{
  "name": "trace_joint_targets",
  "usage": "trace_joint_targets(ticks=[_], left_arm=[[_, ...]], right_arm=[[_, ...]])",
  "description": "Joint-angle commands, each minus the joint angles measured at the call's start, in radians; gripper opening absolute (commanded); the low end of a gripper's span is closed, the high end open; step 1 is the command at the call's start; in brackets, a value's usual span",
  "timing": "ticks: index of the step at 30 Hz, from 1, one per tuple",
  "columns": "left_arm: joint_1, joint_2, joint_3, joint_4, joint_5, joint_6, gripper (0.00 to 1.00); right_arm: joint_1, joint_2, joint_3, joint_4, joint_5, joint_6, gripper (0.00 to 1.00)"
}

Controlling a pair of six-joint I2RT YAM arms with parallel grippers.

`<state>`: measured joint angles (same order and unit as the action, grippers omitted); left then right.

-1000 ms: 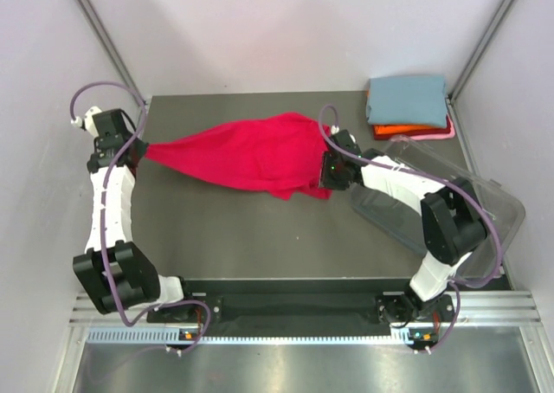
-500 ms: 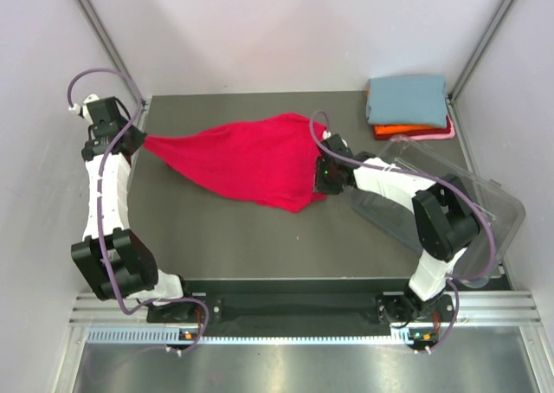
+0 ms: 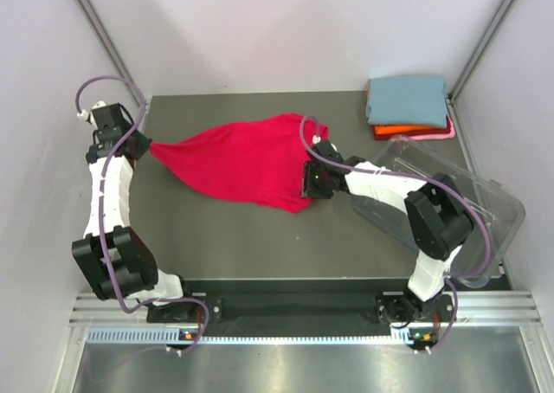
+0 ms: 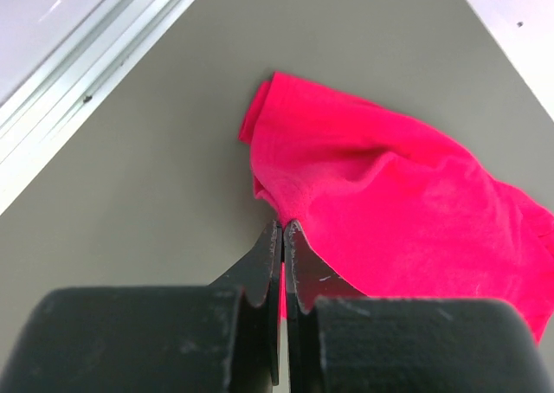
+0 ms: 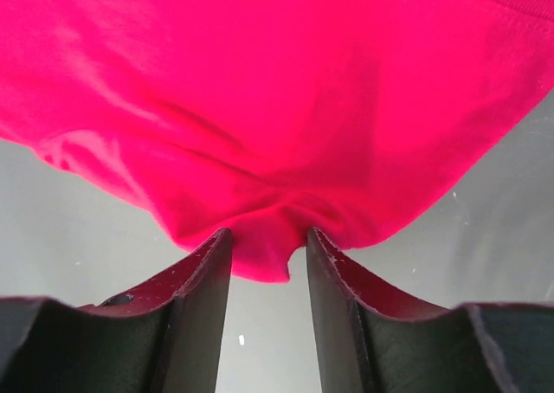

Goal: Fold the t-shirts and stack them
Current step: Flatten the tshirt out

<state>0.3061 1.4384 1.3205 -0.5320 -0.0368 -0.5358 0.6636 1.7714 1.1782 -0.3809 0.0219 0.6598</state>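
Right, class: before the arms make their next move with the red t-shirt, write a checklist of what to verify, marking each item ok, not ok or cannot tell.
1. Left gripper clamped on the red t-shirt: ok, shut on its corner.
2. Right gripper gripping the shirt: not ok, jaws apart around a loose fold.
3. Shirt lying flat: not ok, bunched and creased on the table.
4. Finished stack tidy: ok, blue-grey t-shirt folded on top of the orange t-shirt and pink t-shirt.
5. Clear tub apart from the red shirt: ok.
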Motion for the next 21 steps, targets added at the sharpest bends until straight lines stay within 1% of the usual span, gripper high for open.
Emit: trace_joint_targets(ticks=[1,3,4,5,7,9,10,12,13,16,17,21], left_arm=[[0.007,-0.013,-0.009,0.052,0.014,0.008,0.00],[0.007,-0.018,-0.010,0.053,0.020,0.007,0.00],[0.007,-0.019,-0.009,0.050,0.021,0.008,0.00],[0.005,-0.021,-0.004,0.047,0.026,0.007,0.00],[0.007,-0.035,0.022,0.020,0.031,0.005,0.00],[0.005,-0.071,0.040,0.007,0.031,-0.003,0.00],[0.005,-0.087,0.054,0.006,0.064,-0.009,0.00],[0.005,-0.134,0.069,-0.003,0.072,-0.029,0.00],[0.004,-0.148,0.091,-0.008,0.078,-0.035,0.00],[0.005,-0.196,0.137,-0.046,0.087,-0.050,0.00],[0.004,-0.209,0.143,-0.052,0.090,-0.053,0.00],[0.004,-0.272,0.135,-0.059,0.078,-0.056,0.00]], right_arm=[[0.008,0.022,0.026,0.031,0.021,0.020,0.40],[0.010,0.017,0.018,0.045,0.021,0.018,0.33],[0.010,0.013,0.015,0.050,0.021,0.014,0.27],[0.010,-0.004,0.014,0.054,0.026,0.008,0.12],[0.010,-0.029,0.011,0.044,0.036,-0.005,0.01],[0.014,-0.099,0.014,-0.002,0.059,-0.017,0.00],[0.017,-0.131,0.014,-0.024,0.072,-0.028,0.00],[0.018,-0.232,0.011,-0.085,0.105,-0.034,0.00],[0.018,-0.310,0.005,-0.095,0.111,-0.043,0.00],[0.018,-0.423,-0.023,-0.118,0.122,-0.042,0.00],[0.019,-0.484,-0.031,-0.119,0.121,-0.040,0.00],[0.018,-0.555,-0.061,-0.110,0.125,-0.040,0.00]])
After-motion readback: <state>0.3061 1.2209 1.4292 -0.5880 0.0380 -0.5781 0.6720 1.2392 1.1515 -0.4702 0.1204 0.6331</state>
